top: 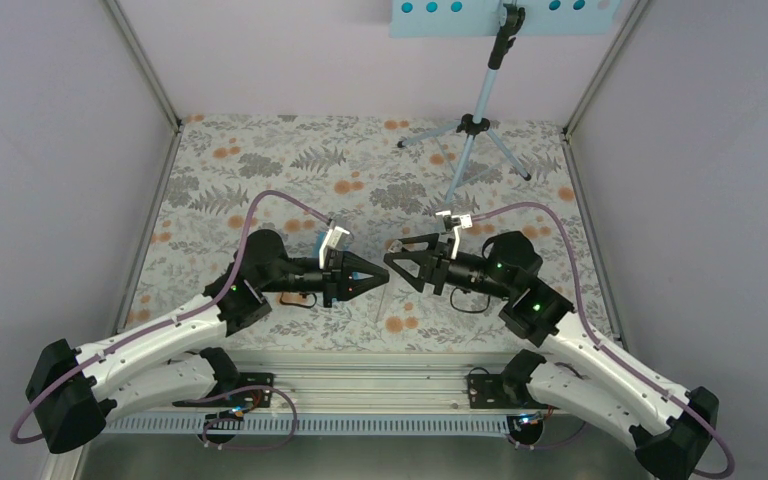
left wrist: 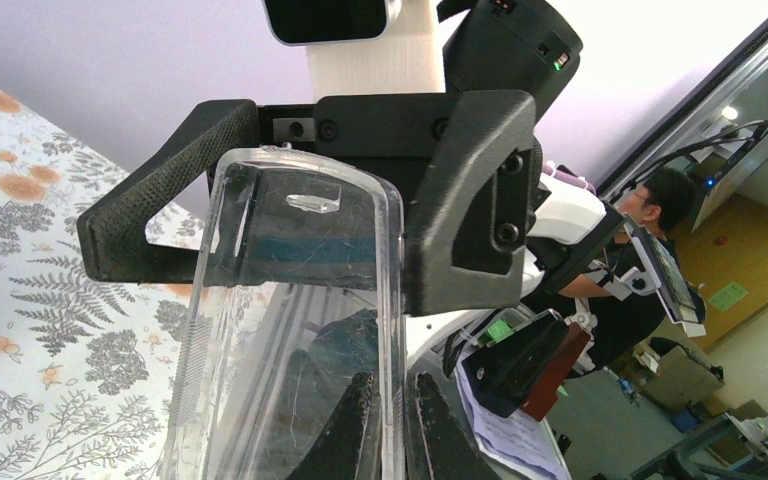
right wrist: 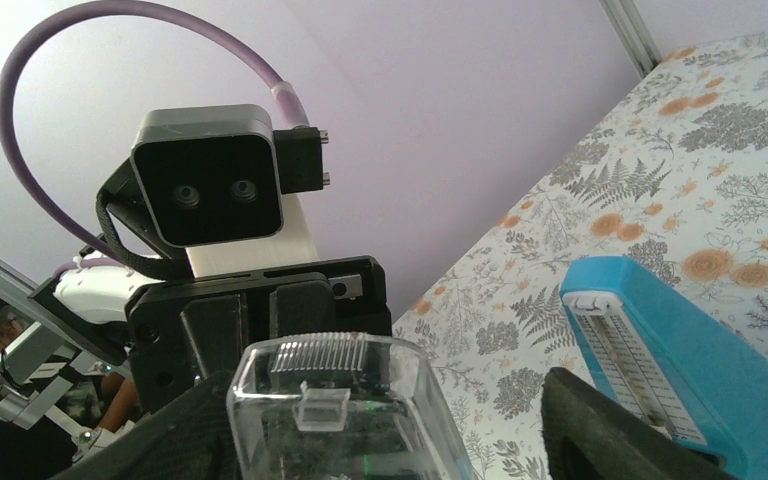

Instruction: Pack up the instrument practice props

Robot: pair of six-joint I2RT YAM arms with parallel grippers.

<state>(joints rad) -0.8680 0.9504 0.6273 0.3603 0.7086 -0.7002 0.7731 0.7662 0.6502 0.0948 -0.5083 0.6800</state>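
Observation:
The light blue tripod music stand (top: 472, 125) stands at the back right, and its perforated desk (top: 440, 15) is cut off by the top edge. No loose teal pages show. The light blue metronome (right wrist: 682, 365) lies on the cloth; in the top view only a blue bit (top: 300, 226) shows behind the left arm. My left gripper (top: 368, 278) (left wrist: 396, 405) is shut on one wall of a clear plastic case (left wrist: 290, 300) (top: 384, 300). My right gripper (top: 402, 270) (right wrist: 380, 430) is open, its fingers spread on either side of the case's end (right wrist: 340, 400).
The floral cloth (top: 260, 170) covers the table between lilac walls. The stand's tripod legs spread across the back right corner. Both arms meet at the table's middle, near the front rail (top: 380, 370).

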